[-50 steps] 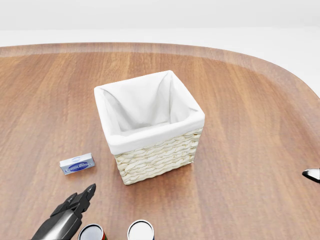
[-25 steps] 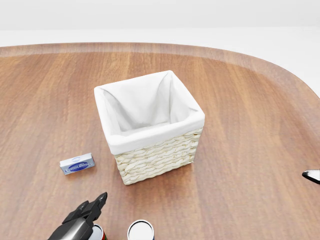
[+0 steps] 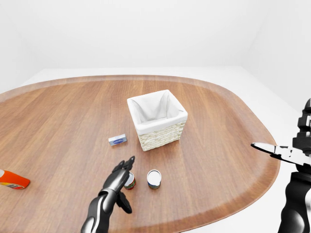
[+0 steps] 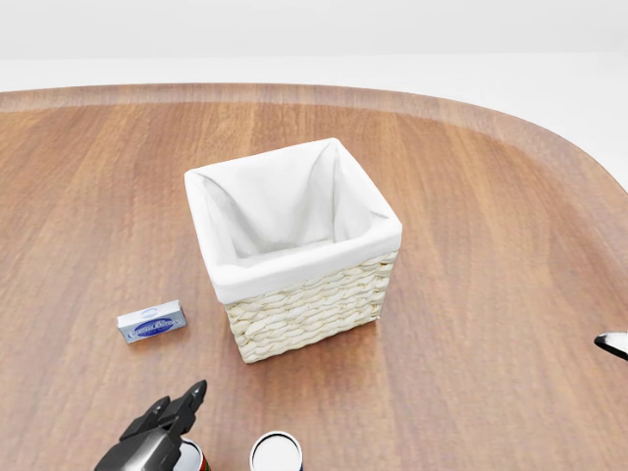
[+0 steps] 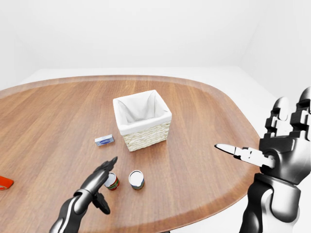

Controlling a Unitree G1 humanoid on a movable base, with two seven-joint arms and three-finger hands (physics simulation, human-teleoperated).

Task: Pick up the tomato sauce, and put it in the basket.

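The tomato sauce is a small red-labelled can [image 3: 130, 182] standing on the wooden table at the lower middle of the left-eye view. It peeks out at the bottom edge of the head view [image 4: 192, 455], mostly hidden by my hand. My left hand [image 3: 121, 177] is open. Its fingers stretch over the can's left side and its thumb hangs below, not closed round the can. The wicker basket with a white liner [image 4: 385, 228] stands upright beyond the can, to its upper right. My right hand [image 5: 272, 143] is open with spread fingers, off the table's right edge.
A second can with a white top [image 3: 154, 178] stands just right of the sauce can. A small blue box [image 4: 152, 322] lies left of the basket. An orange-red object [image 3: 12, 179] lies at the far left of the table [image 3: 218, 121].
My left hand has moved right and down the head view until it covers most of the red can. The right hand has barely shifted.
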